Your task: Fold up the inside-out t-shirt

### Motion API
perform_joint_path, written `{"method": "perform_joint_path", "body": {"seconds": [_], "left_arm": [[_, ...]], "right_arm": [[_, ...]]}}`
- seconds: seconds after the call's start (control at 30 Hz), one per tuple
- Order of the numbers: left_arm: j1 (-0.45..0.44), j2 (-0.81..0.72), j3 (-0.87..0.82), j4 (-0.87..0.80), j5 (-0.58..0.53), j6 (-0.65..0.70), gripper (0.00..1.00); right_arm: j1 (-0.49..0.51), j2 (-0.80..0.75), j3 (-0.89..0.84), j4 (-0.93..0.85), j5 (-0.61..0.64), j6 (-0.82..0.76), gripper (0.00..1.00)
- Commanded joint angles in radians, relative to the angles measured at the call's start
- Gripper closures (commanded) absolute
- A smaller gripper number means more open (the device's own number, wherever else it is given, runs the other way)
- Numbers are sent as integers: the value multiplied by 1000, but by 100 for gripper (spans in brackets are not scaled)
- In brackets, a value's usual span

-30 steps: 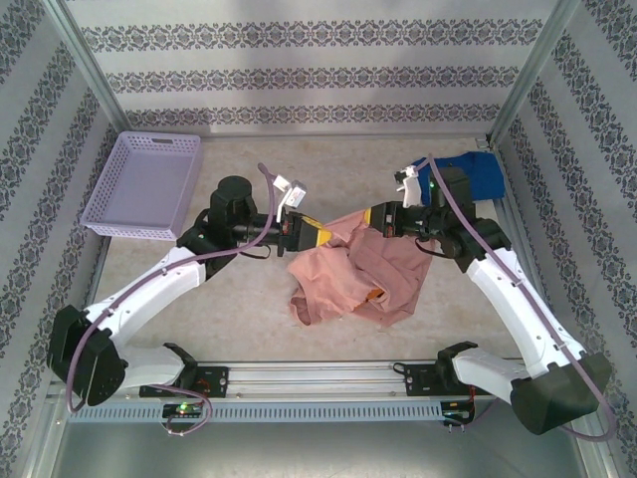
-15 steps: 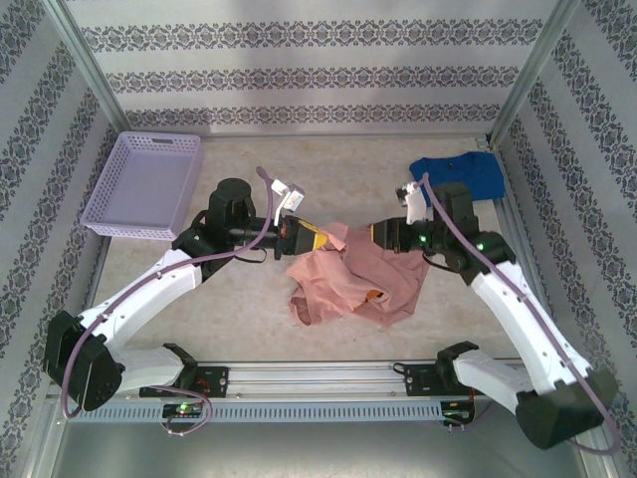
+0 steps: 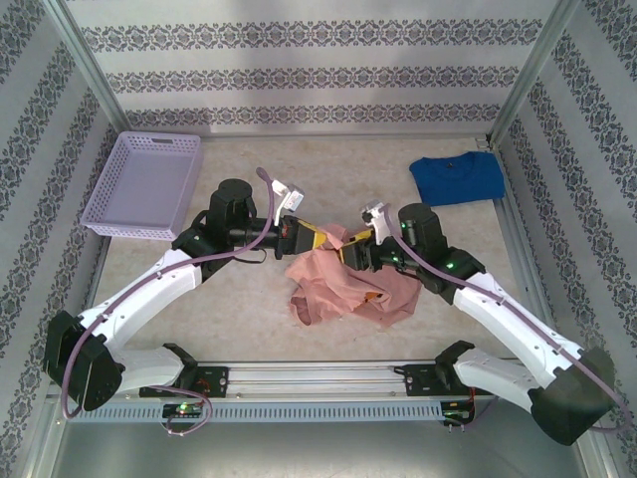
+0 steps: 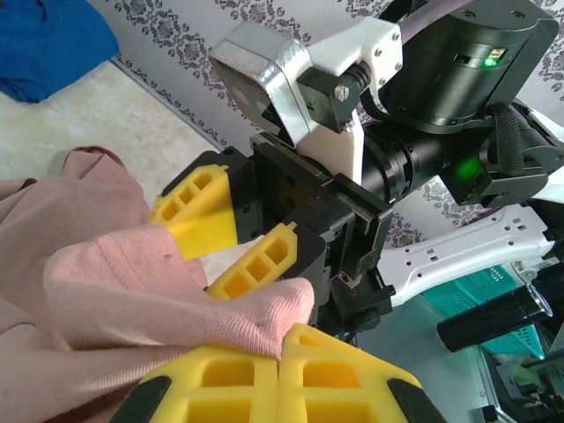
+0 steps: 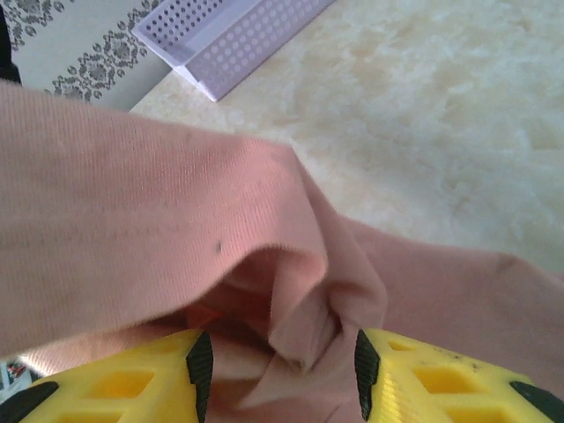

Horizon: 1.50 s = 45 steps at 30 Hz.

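The inside-out t-shirt (image 3: 343, 289) lies crumpled at the centre of the top view. One edge is lifted by the left gripper (image 4: 280, 348), whose fingers are pressed together on a pink fold. The right gripper (image 5: 279, 366) faces it just beside that pinch, its fingers spread with a ridge of cloth between them.

The step in hand looks like taking a second hold. It should probably close on a single layer along an edge, near the left fingers but clear of them, so the arms can draw apart and spread the shirt flat.

Whether each gripper has collar, sleeve or hem I cannot tell: the wrist views sit too close, and from above the arms cover the lifted edge. The blue t-shirt (image 3: 458, 179) lies well apart, upper right.
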Motion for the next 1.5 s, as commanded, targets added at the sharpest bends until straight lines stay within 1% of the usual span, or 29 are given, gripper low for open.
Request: {"method": "perform_joint_path", "body": {"seconds": [0.0, 0.07, 0.13, 0.2, 0.27, 0.37, 0.43, 0.5, 0.6, 0.67, 0.7, 0.77, 0.8, 0.83, 0.9, 0.97, 1.07, 1.13, 1.2, 1.33, 1.4, 1.47], "left_arm": [[1, -12, 22, -13, -2, 26, 100], [0, -14, 21, -15, -4, 27, 100], [1, -16, 22, -16, -4, 28, 100], [1, -21, 18, -22, -20, 31, 100], [2, -24, 18, -42, -50, 42, 100], [11, -28, 12, -72, -128, 47, 100], [25, -25, 4, -88, -205, 38, 100], [42, -21, -5, -90, -259, 25, 100], [57, -10, -7, -99, -339, 16, 99], [57, 2, 9, -136, -397, 36, 95], [56, 9, 18, -158, -424, 47, 91], [56, 12, 24, -191, -456, 68, 87], [56, 9, 21, -205, -472, 76, 82], [55, 0, 17, -216, -487, 83, 74], [53, -26, 1, -234, -525, 93, 62], [43, -65, -15, -254, -570, 108, 53], [-12, -126, -25, -283, -670, 162, 42], [-79, -139, -9, -316, -757, 228, 34], [-132, -118, 21, -353, -832, 282, 31], [-212, -16, 99, -414, -930, 364, 28], [-237, 29, 123, -419, -971, 389, 27], [-243, 62, 144, -417, -996, 400, 33]], "right_arm": [[17, 29, 13, 90, -3, -28, 54], [22, 51, 18, 101, -4, -30, 57], [26, 71, 23, 100, -3, -34, 63], [27, 78, 30, 96, 0, -38, 77], [26, 61, 39, 74, 7, -46, 89], [25, 7, 65, 5, 30, -69, 100], [16, -31, 81, -43, 26, -75, 100], [-1, -59, 92, -68, -6, -65, 100], [-38, -69, 99, -57, -107, -1, 100], [-54, -57, 106, -24, -166, 53, 100], [-57, -48, 106, 0, -180, 87, 100], [-58, -26, 108, 56, -210, 144, 100], [-58, -13, 106, 86, -220, 174, 100], [-58, -2, 105, 115, -229, 199, 100], [-60, 17, 104, 151, -235, 231, 100], [-61, 36, 112, 164, -235, 250, 100], [-66, 61, 125, 175, -238, 280, 100], [-67, 74, 129, 188, -244, 296, 100], [-71, 81, 132, 191, -244, 305, 100], [-75, 89, 134, 190, -247, 316, 100], [-78, 89, 133, 183, -247, 319, 100], [-78, 85, 130, 180, -247, 318, 100]]}}
